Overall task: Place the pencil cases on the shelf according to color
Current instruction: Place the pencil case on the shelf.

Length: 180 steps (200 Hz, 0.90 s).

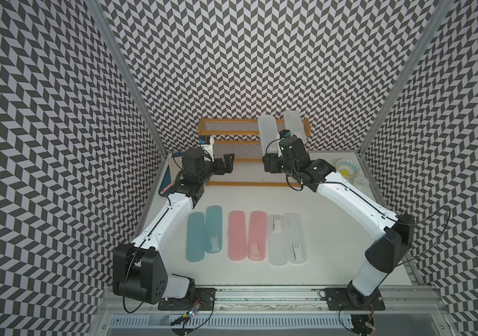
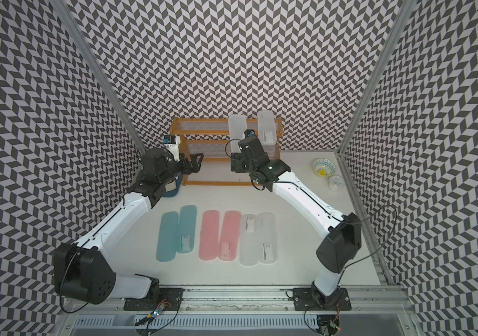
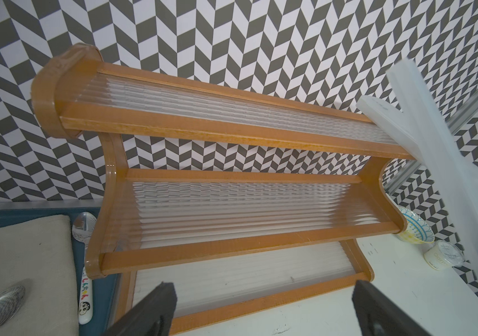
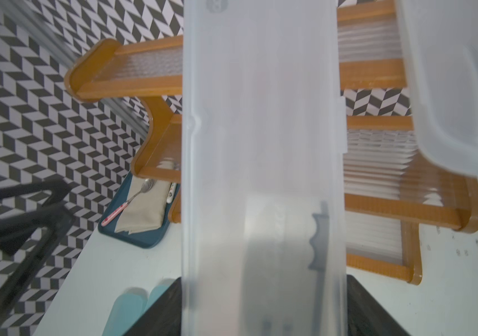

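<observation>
The shelf (image 1: 232, 134) stands against the back wall, an orange-brown stepped rack with pale ribbed tiers. My right gripper (image 1: 271, 154) is shut on the lower end of a frosted white pencil case (image 1: 266, 131), which tilts steeply up across the top tier's front rail. In the right wrist view this case (image 4: 261, 145) runs out from between the jaws of my right gripper (image 4: 264, 308). A second white case (image 1: 293, 122) lies on the top tier's right end. My left gripper (image 1: 227, 163) is open and empty by the shelf's left side. On the table lie two teal (image 1: 195, 237), two pink (image 1: 237, 235) and two white cases (image 1: 278, 240).
A dark blue tray (image 1: 165, 174) with a beige cloth and a pink-handled spoon sits left of the shelf, partly under my left arm. A patterned bowl (image 1: 347, 168) and a small white cup (image 1: 361, 181) stand at the back right. Patterned walls close in three sides.
</observation>
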Available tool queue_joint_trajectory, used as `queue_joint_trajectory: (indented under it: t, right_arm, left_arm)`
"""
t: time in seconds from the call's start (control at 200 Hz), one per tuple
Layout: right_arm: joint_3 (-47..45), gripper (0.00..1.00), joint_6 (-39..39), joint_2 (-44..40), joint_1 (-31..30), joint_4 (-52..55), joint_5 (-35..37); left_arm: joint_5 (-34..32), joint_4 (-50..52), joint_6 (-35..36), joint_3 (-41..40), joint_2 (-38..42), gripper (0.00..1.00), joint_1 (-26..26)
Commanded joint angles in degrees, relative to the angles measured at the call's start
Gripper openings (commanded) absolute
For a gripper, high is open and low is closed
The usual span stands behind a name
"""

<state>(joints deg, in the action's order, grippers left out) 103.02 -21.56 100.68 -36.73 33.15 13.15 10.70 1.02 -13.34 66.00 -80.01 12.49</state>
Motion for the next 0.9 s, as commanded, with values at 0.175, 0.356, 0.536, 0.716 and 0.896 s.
queue_joint_trajectory:
  t: [0.175,0.356,0.536,0.716,0.896]
  right_arm:
    - [13.9,0.7,1.7,10.1,3.4,-0.9,2.2]
    - [17.9,0.71,1.4,14.0,5.4,-0.4,1.3]
    - [21.0,0.72,1.4,16.2,6.4,0.5,0.4]
    - [23.2,0.77,1.1,17.4,6.4,1.3,-1.0]
    - [24.0,0.85,0.5,17.0,6.5,1.4,-1.6]
  left_arm:
    - [1.1,-0.8,-0.1,-0.2,1.1,0.99,0.4]
    - [1.2,-0.9,-0.1,-0.2,1.3,0.99,0.5]
    - [1.6,-0.9,-0.1,-0.2,1.0,1.0,0.6]
    - [2.3,-1.0,-0.5,-0.1,0.6,1.0,0.5]
    - [3.7,-1.1,-0.9,-0.1,0.1,1.0,0.6]
